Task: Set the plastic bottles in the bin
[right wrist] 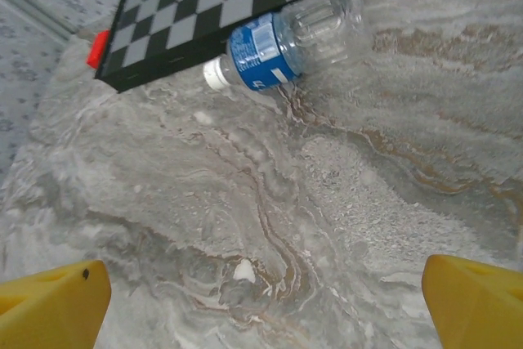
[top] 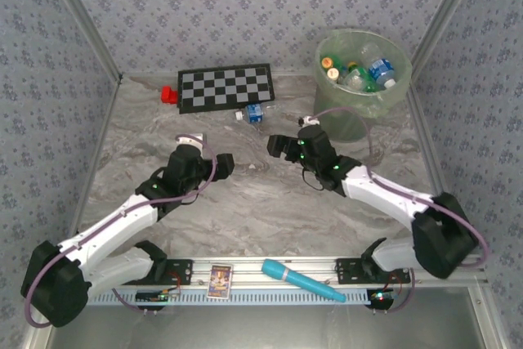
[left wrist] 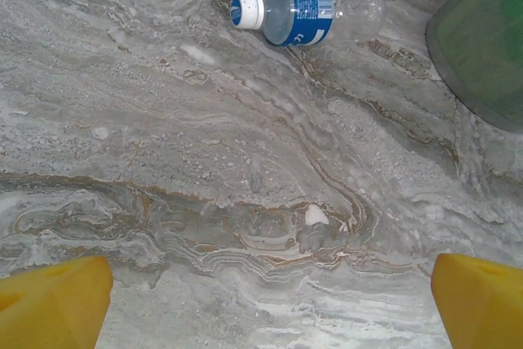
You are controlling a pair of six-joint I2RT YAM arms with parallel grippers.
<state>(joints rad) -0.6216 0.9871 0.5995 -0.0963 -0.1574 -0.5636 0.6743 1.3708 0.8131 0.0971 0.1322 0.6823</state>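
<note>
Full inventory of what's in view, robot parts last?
chequered board: 1, black and grey, far centre
small red block: 1, red, board's left end
clear blue-labelled plastic bottle: 1, white cap, lying by board's near edge
translucent round bin: 1, pale green, far right
plastic bottles in bin: several, clear and green, count unclear
long marker-like tube: 1, turquoise, near rail
small printed card: 1, multicoloured, left of tube
left gripper and right gripper: 2, yellow-fingered, both open, empty
</note>
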